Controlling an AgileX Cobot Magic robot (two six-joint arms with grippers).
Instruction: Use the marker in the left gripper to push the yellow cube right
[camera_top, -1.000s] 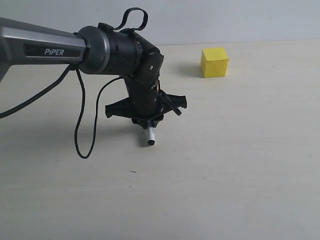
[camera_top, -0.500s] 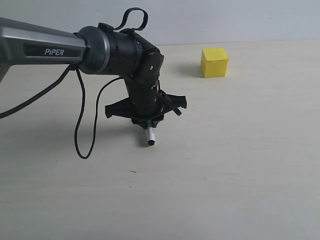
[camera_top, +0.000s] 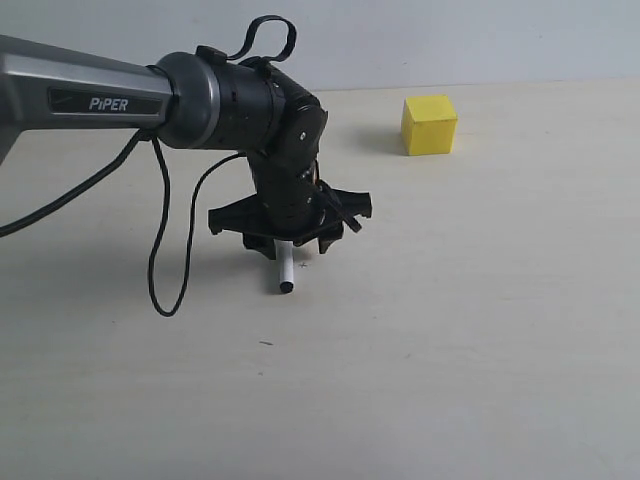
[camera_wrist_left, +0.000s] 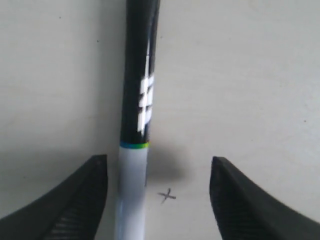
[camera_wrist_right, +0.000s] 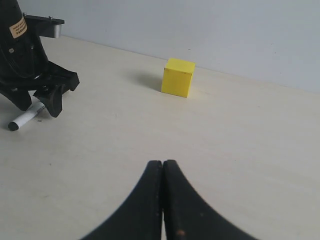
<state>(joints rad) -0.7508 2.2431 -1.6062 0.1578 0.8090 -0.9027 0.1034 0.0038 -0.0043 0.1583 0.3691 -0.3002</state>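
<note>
The yellow cube (camera_top: 429, 124) sits on the table at the far right, well apart from the left arm, and also shows in the right wrist view (camera_wrist_right: 178, 77). My left gripper (camera_top: 292, 247) points down at the table with its fingers spread wide, open (camera_wrist_left: 159, 160). The marker (camera_wrist_left: 134, 195) lies between the fingers, close beside one and far from the other, so it is not clamped. Its black cap (camera_wrist_left: 141, 75) runs away from the wrist. In the exterior view the marker's white end (camera_top: 285, 272) sticks out below the gripper. My right gripper (camera_wrist_right: 163, 164) is shut on nothing.
Loose black cables (camera_top: 158, 250) hang from the left arm down to the table. A small pen-drawn cross (camera_wrist_left: 168, 195) marks the tabletop between the left fingers. The pale table (camera_top: 480, 330) runs to a grey wall behind the cube.
The left gripper's fingers have spread apart and let go of the marker. The marker's white end has shifted slightly left.
</note>
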